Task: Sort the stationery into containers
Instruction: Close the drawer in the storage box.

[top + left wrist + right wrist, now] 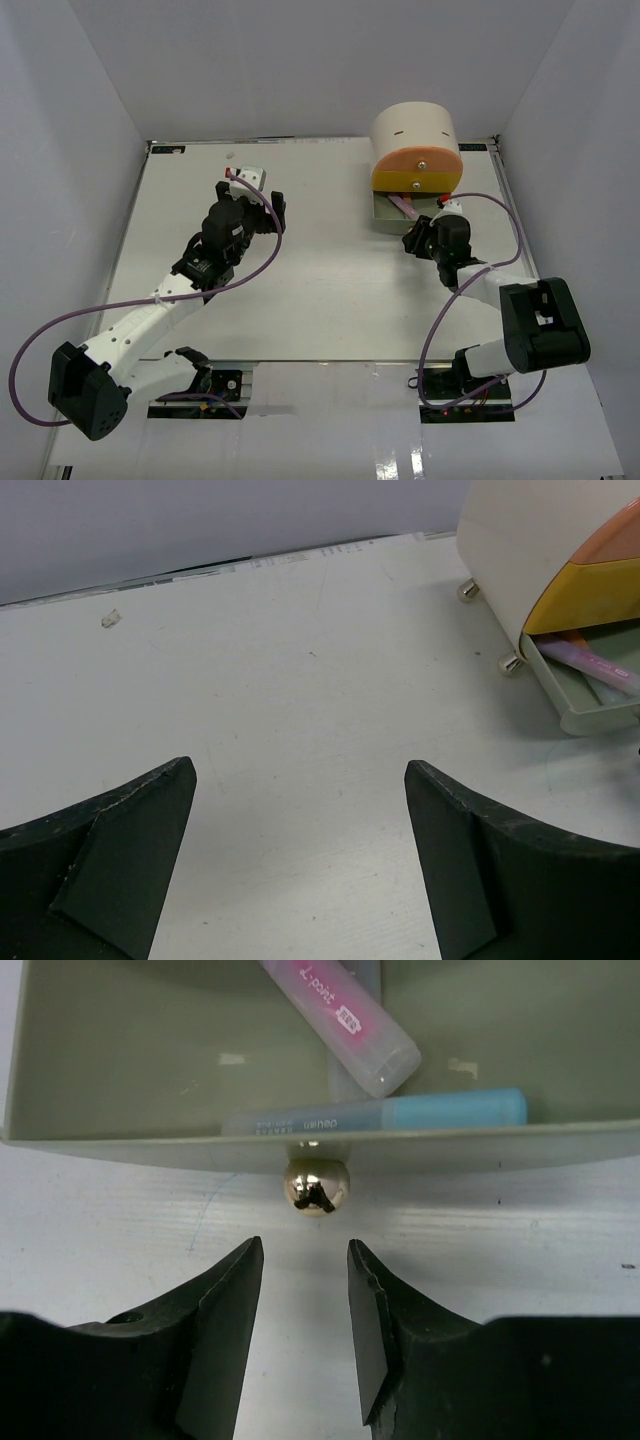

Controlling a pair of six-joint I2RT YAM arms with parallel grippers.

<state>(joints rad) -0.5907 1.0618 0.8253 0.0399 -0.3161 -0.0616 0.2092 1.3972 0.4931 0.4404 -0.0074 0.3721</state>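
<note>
The round cream organiser (413, 128) stands at the back right, with its peach-orange drawer (416, 163) and yellow drawer (417, 183) shut. The grey-green bottom drawer (120, 1060) is pulled open. In it lie a pink marker (340, 1015), a pastel blue marker (400, 1115) and a pale one under them. My right gripper (305, 1260) is open by a small gap and empty, just short of the drawer's shiny knob (316, 1186). My left gripper (300, 770) is wide open and empty over bare table at mid left. The organiser also shows in the left wrist view (520, 540).
A tiny pale scrap (110, 619) lies near the table's back edge on the left. White walls close in the table on three sides. The organiser stands on small metal feet (511, 663).
</note>
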